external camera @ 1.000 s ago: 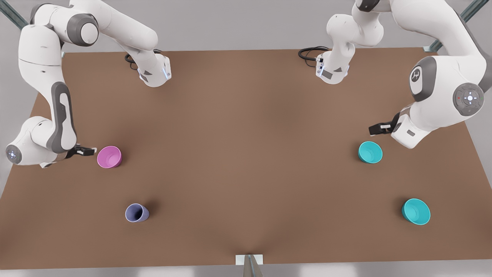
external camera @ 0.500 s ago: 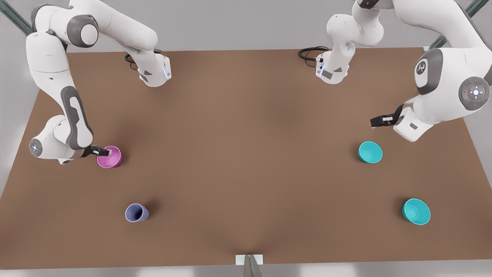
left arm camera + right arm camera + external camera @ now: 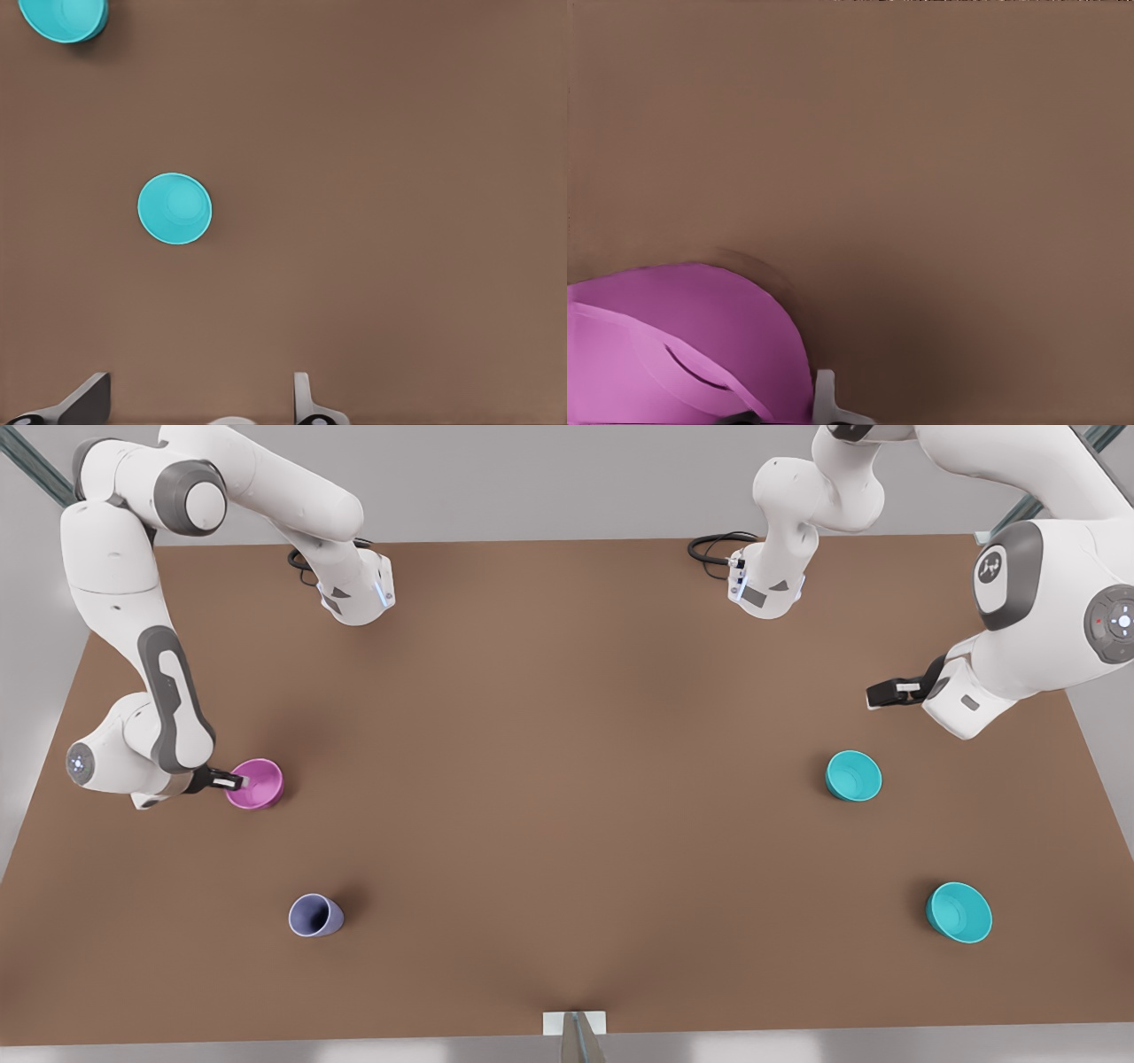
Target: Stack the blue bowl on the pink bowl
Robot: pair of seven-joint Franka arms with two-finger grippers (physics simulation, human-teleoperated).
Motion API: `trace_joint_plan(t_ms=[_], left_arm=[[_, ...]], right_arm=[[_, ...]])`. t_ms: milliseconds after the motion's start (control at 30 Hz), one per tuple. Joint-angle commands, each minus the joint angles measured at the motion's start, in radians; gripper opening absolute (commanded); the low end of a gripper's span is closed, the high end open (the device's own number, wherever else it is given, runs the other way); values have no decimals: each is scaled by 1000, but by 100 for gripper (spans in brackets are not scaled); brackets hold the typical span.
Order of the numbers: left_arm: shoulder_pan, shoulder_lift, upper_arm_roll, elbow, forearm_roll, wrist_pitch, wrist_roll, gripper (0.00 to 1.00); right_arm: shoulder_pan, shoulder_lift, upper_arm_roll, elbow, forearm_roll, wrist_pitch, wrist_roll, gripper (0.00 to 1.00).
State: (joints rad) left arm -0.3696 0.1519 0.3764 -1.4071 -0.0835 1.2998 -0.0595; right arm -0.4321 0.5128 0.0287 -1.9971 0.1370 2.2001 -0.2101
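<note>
"Right gripper (image 3: 237, 782): where do you have it?"

"At the front view's left, on my side of the small round magenta-pink plastic bowl (image 3: 259, 784). Its fingers are closed over the rim. The right wrist view shows one pale finger (image 3: 824, 398) against the outer wall of the pink bowl (image 3: 673, 345). The bowl sits tipped rather than level, low over the flat brown table (image 3: 567, 735)."

"And the left gripper?"

"I see the left gripper (image 3: 886, 693) at the front view's right, above the table and touching nothing. Its fingers (image 3: 89, 400) stand wide apart in the left wrist view, with bare table between them."

"Where is the blue bowl?"

"I have two small round teal-cyan plastic bowls that look alike, and I cannot tell which is meant. The nearer teal bowl (image 3: 853, 775) stands upright on the table near the left gripper, apart from it. It is the nearer teal bowl (image 3: 174, 208) in the wrist view too. The farther teal bowl (image 3: 959, 912) stands toward the front view's lower right, at the frame edge in the wrist view (image 3: 62, 16). Both are well apart from the pink bowl."

"Anything else on the table?"

"A small lavender-grey cup (image 3: 314, 915), upright, near the pink bowl but apart from it."
</note>
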Motion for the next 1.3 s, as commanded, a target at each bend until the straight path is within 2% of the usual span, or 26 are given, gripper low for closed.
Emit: trace_joint_plan(t_ms=[0,67,100,200,267,300,400,467,567,700,800,933,967,1000,1033,1067,1133,1233,1267], left_arm=[[0,-3,2,0,1,-31,64,100],[0,-3,3,2,1,-48,64,100],[0,-3,2,0,-4,-56,64,100],[-2,34,-7,65,-4,-106,32,100],[1,43,-2,88,-30,-122,24,100],[1,43,-2,88,-32,-117,99,100],[3,57,4,88,-22,-117,165,100],[3,78,6,88,-21,-108,165,100],[3,80,7,89,-25,-108,167,100],[3,83,6,76,-28,-108,167,100],[4,100,7,79,-25,-88,168,100],[161,230,9,73,-148,-10,240,100],[193,196,12,-112,-147,186,331,100],[230,199,10,-222,-145,352,455,100],[251,219,10,-274,-145,461,561,100],[253,221,10,-358,-145,590,613,100],[304,256,10,-431,-150,733,707,100],[314,271,10,-444,-186,806,716,100],[316,284,10,-446,-222,809,716,100]], right_arm=[[6,-2,2,0,-5,-2,-46,21],[10,-28,26,1,-5,-48,-45,21],[10,-54,68,3,3,-100,-34,21],[27,-88,263,18,65,-204,190,21],[30,-77,444,18,144,-191,443,21],[102,-54,494,29,154,-126,599,21],[354,49,494,162,299,13,896,21],[513,173,490,293,300,142,1077,21],[729,279,378,451,296,205,1265,21],[889,411,289,653,286,216,1396,21],[955,469,235,732,288,210,1407,21],[1001,501,186,741,286,219,1407,21],[1001,503,186,741,286,219,1407,21],[1001,506,188,747,286,217,1405,31],[1001,506,188,747,286,216,1405,96],[1001,506,188,747,286,216,1405,100],[1001,497,188,747,286,213,1404,100],[987,432,191,744,302,179,1402,100],[955,391,191,736,297,103,1399,100]])
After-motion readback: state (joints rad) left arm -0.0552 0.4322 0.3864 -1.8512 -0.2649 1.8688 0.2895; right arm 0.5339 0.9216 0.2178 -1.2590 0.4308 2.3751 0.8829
